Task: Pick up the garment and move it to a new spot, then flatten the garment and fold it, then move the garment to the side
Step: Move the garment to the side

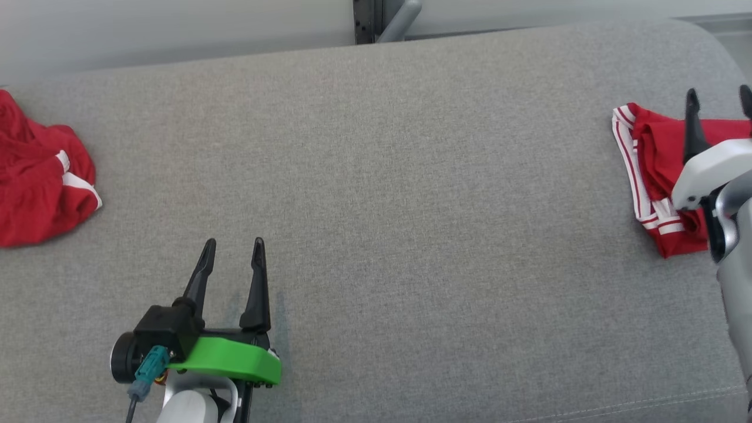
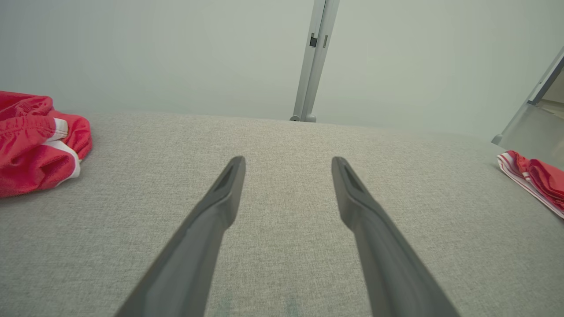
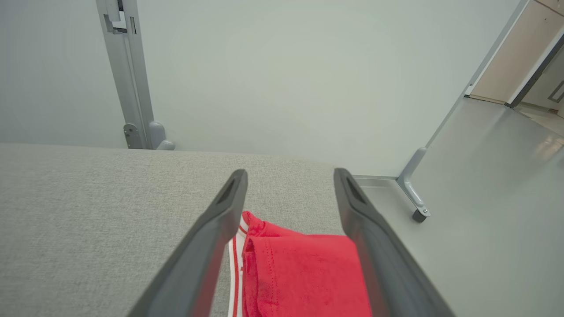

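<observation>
Grey floor (image 3: 484,185) past the red garment (image 3: 304,273)

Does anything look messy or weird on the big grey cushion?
Yes. The crumpled red garment at the left edge lies in a heap, unlike the folded red garment on the right, beneath the open right gripper. Faint greenish shadows fall on the cushion beside the left gripper.

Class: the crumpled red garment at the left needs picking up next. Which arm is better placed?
Left, probably. The left gripper is open and nearer the crumpled garment; the right gripper hangs over the folded garment.
</observation>
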